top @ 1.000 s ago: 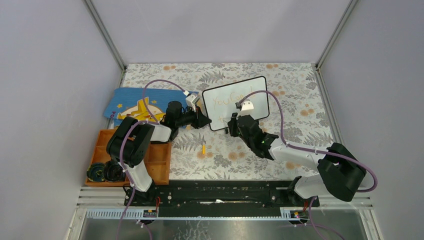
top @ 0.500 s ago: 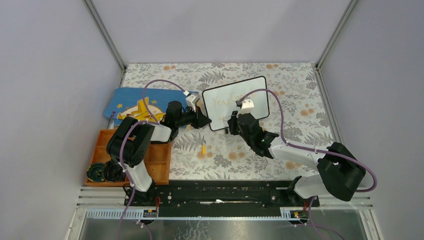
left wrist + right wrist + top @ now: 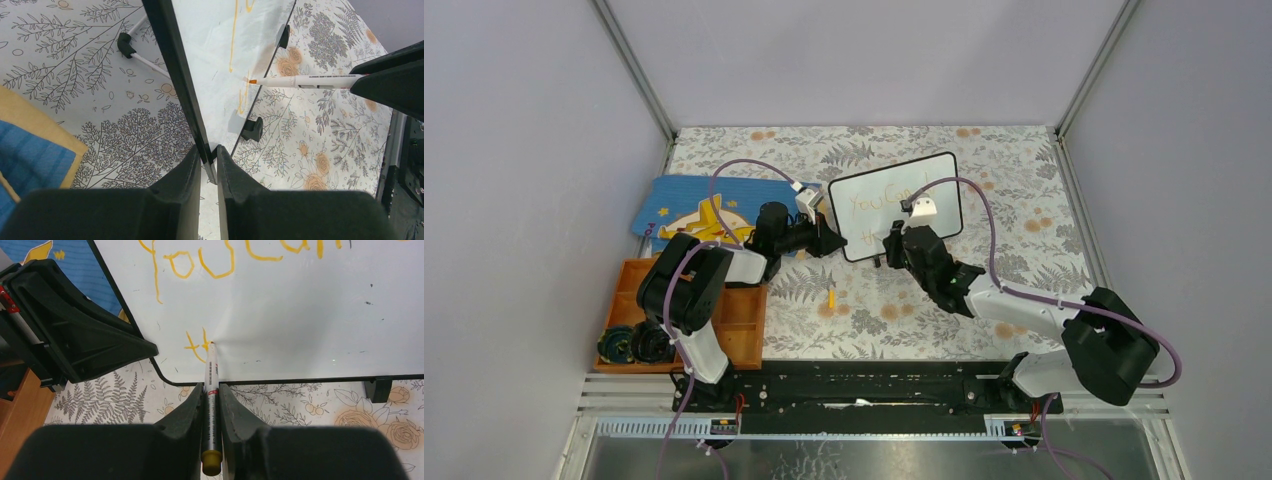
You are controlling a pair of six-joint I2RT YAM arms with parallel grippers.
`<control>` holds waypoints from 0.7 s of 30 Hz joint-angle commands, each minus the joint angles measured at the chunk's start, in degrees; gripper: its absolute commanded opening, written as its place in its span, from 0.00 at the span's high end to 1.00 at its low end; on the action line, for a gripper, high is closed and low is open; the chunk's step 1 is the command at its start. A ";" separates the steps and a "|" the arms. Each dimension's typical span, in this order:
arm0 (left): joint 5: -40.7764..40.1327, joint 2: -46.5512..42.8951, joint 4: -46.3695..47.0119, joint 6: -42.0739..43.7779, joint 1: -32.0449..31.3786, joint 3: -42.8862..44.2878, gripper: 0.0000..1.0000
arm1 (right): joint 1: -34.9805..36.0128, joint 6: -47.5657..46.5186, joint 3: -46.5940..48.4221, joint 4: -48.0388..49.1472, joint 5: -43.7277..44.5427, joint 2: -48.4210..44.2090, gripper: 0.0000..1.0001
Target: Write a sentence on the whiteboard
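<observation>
Whiteboard [image 3: 894,205] is standing propped on the bench [image 3: 1014,170] in the top view, just right of centre. I am seeing the left fingers [image 3: 831,241] at its left edge and the right fingers [image 3: 892,247] at its near edge. In the left wrist view, the left fingers are pinching its black frame. In the right wrist view, the right fingers are clamping a marker [image 3: 211,372], its tip touching the board under the sentence [image 3: 155,282].

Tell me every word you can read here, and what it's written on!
"You Can": top line of the sentence on the whiteboard; anything after is too faint.
"t" plus an unfinished letter: second line, by the marker tip.
Print on the marker barrel: too small to read.
</observation>
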 commanded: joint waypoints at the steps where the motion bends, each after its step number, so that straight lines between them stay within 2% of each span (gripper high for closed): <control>1: -2.14 -0.21 -2.86 3.18 -0.80 0.52 0.80 | -0.95 -0.20 -0.52 0.82 3.39 -1.77 1.00; 21: -2.33 -0.38 -3.08 3.34 -0.92 0.52 0.80 | -0.91 0.74 -2.44 -0.02 1.67 -1.99 1.00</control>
